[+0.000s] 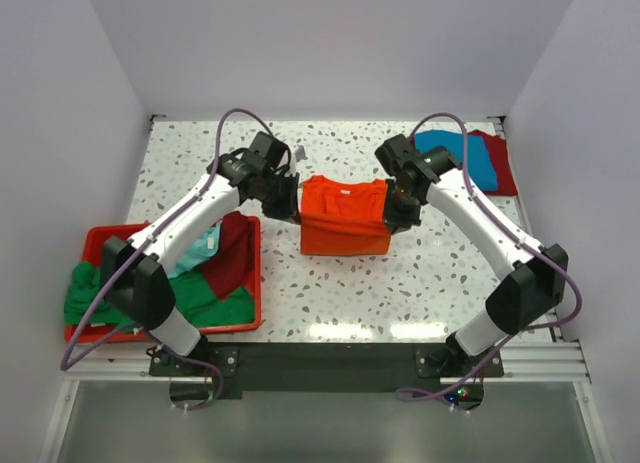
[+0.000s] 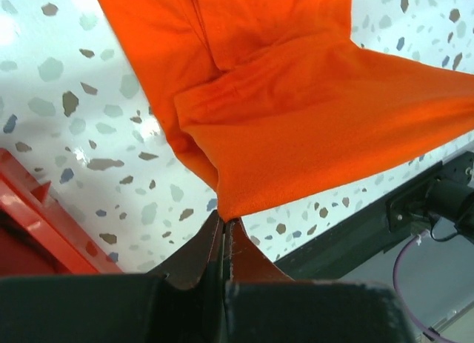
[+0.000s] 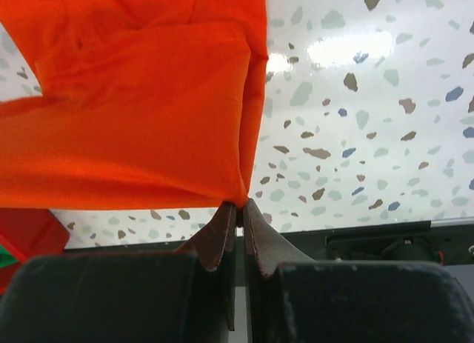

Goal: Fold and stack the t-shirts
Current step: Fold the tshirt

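While left hand [image 1: 297,205], right hand [image 1: 389,218] pinch, t-shirt [image 1: 345,221] hangs.

The table [image 1: 420,283] has a white top with small dark speckles. A red bin [image 1: 257,273] stands on it at the lower left of the top view, and an orange t-shirt [image 1: 343,223] is in the centre with its side corners lifted. At the upper right, a blue t-shirt [image 1: 478,161] lies partly over a dark red t-shirt [image 1: 505,168].

Robot lab cell, white walls [image 1: 330,43] boxing in a speckled surface [image 1: 340,293], left arm [image 1: 190,218] and right arm [image 1: 490,228] (purple-cabled) bolted to a base rail [image 1: 320,361].
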